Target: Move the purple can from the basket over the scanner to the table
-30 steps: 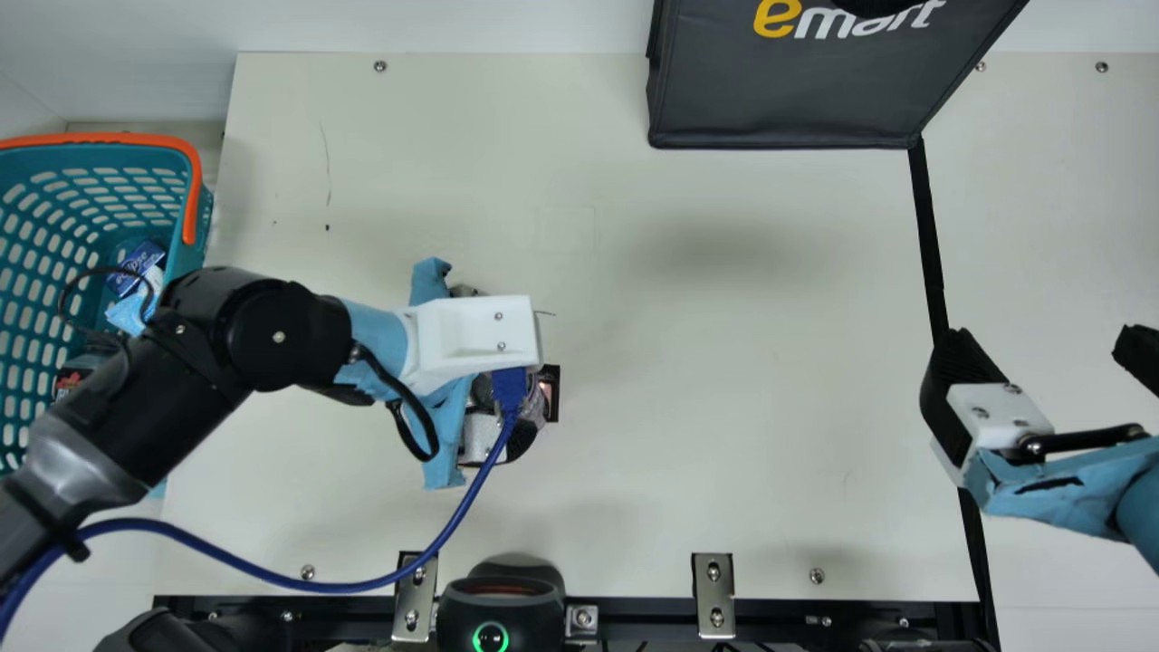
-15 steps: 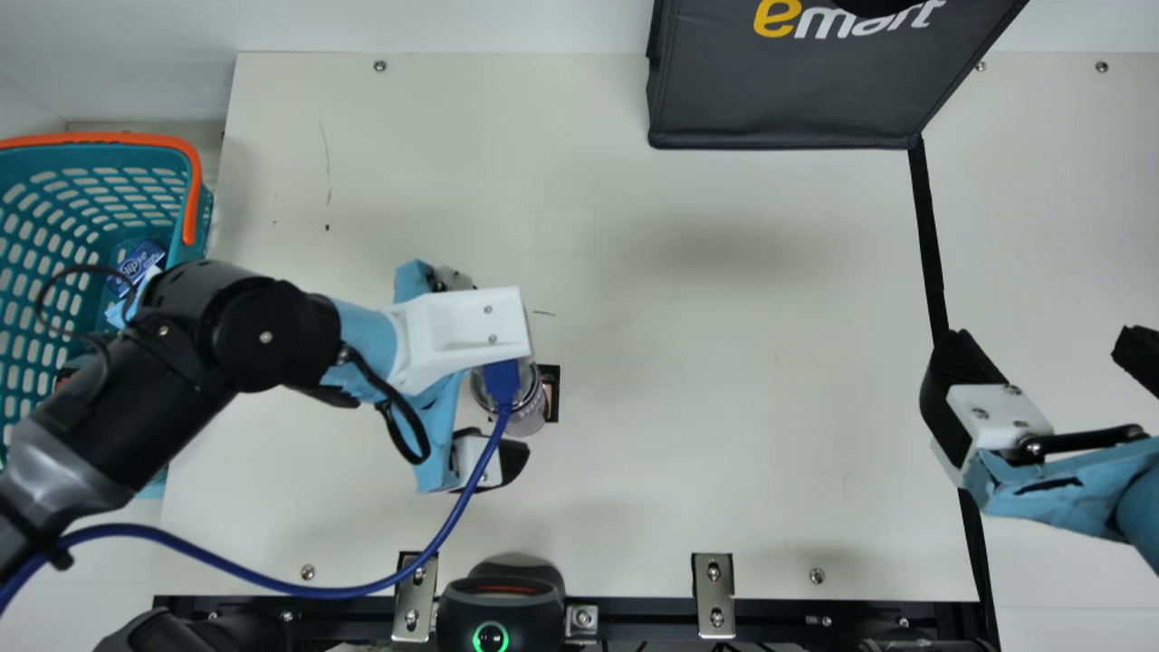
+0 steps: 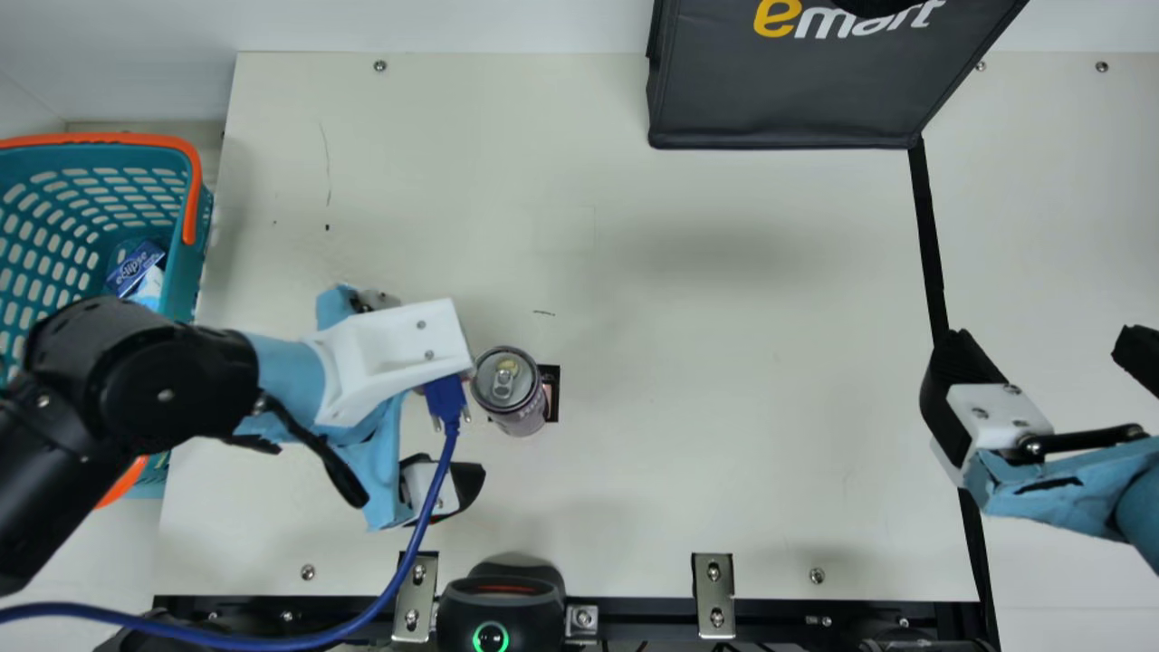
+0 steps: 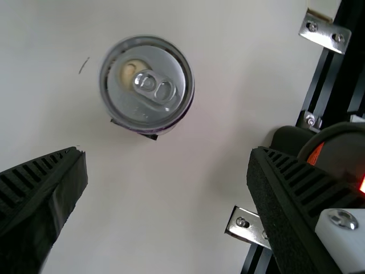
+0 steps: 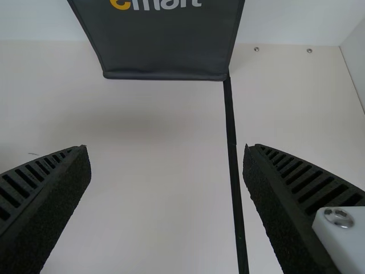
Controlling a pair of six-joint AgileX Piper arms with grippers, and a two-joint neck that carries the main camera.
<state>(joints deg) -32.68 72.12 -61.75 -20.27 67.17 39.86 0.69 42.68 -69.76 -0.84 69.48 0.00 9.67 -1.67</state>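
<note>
Purple metal can (image 3: 510, 385) standing on the cream table (image 3: 724, 471), just ahead of your left gripper (image 3: 439, 391)

Surface: pale, flat, with a few fine scratches and dark specks past your left gripper. White walls (image 3: 453, 25) stand behind, on its far side. A black strip (image 3: 925, 235) runs over the pale surface between your two grippers, close by the right one (image 3: 1046, 349). A black scanner (image 3: 501, 602) with a lit green ring sits at the table's near edge, on your side of the left gripper. Behind that gripper, at its arm's side, is a teal plastic basket (image 3: 184, 281) with an orange handle.

Can: upright, silver lid and pull tab up. It lies beyond your left fingertips, touching neither. Left fingers wide apart, nothing held. A small dark-edged flat piece (image 3: 552, 394) lies right at the can's side, away from your left gripper. Right fingers also wide apart, holding nothing, well apart from the can.

Print: large yellow and white lettering on the dark grey bag (image 3: 788, 104), farther out than both grippers. White lettering on the small blue packet (image 3: 136, 264) in the basket. Marks on the can's side: too small to tell.
</note>
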